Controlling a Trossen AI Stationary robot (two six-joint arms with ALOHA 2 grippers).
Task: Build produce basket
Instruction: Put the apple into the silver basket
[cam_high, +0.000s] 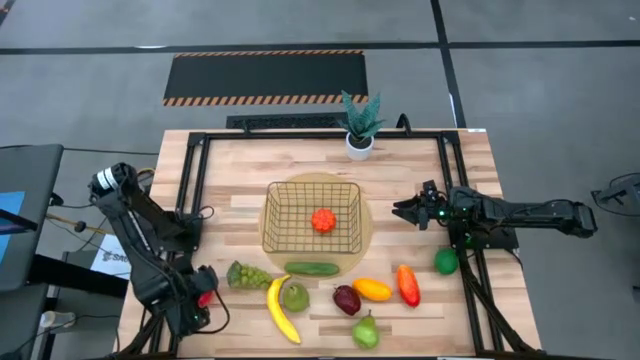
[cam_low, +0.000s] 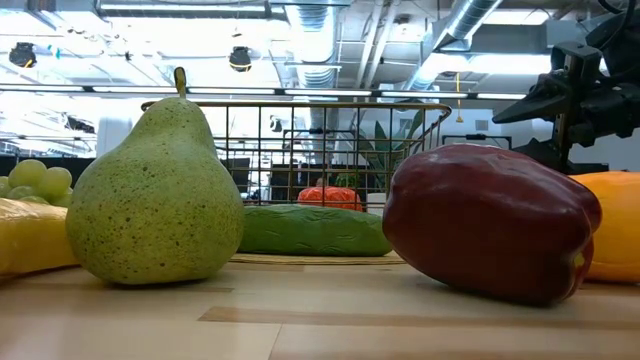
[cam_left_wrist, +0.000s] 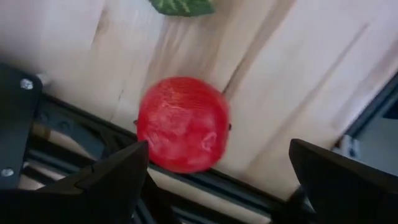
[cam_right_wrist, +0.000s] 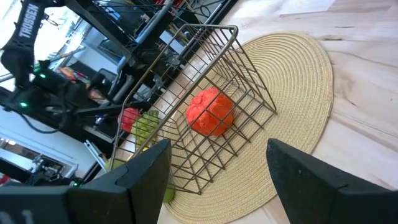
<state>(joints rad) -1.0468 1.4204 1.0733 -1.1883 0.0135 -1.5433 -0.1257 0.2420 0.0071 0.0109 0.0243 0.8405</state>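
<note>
1. Basket (cam_high: 311, 215) on mat (cam_high: 372, 228), holding one orange-red piece (cam_high: 322, 220), perhaps a tomato.
2. Other produce (cam_high: 340, 292) on table in front.
3. My left gripper (cam_left_wrist: 217, 180) wide over red apple (cam_left_wrist: 183, 123).
4. My right gripper (cam_right_wrist: 217, 165) open, empty, right of basket.

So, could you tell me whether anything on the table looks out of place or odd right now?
Nothing looks spilled or damaged. One red round fruit lies apart from the other produce, against the dark frame rail at the table's edge, under the open left gripper. The basket sits square on its mat.
</note>
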